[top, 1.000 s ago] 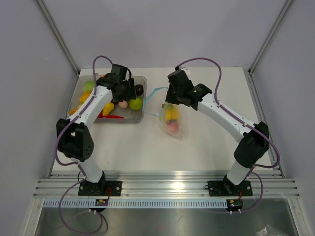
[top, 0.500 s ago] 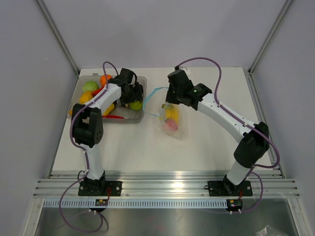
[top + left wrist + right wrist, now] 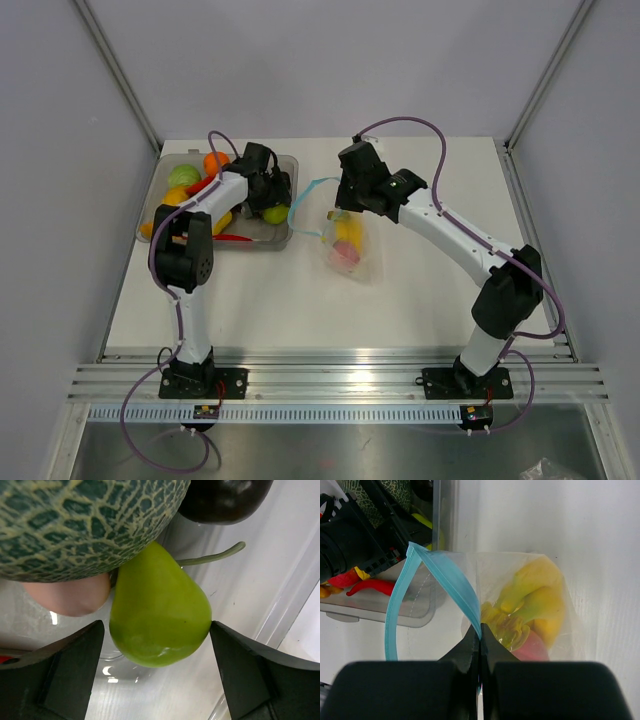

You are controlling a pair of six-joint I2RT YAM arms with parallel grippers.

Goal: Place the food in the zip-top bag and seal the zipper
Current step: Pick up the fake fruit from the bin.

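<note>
The clear zip-top bag [image 3: 347,246] lies right of the tray, holding a yellow banana bunch [image 3: 540,600] and a pink piece [image 3: 532,647]. My right gripper [image 3: 480,639] is shut on the bag's mouth edge, pinching the blue-teal zipper [image 3: 442,570], which arches up in an open loop. My left gripper [image 3: 156,645] reaches into the tray's right end, open, its fingers on either side of a light green pear [image 3: 157,615]. The right finger sits at the pear's skin and the left stands slightly apart. A pinkish-brown egg [image 3: 70,597] lies beside the pear.
A netted melon [image 3: 75,525] and a dark fruit [image 3: 225,500] crowd the pear from above. The rigid clear tray [image 3: 252,244] also holds orange, green and red pieces [image 3: 190,178]. Its right wall [image 3: 295,595] is close to my left gripper.
My left arm has swung right inside the tray, bringing its gripper down around the green pear with the jaws spread wider. The right gripper and the bag have stayed put.
</note>
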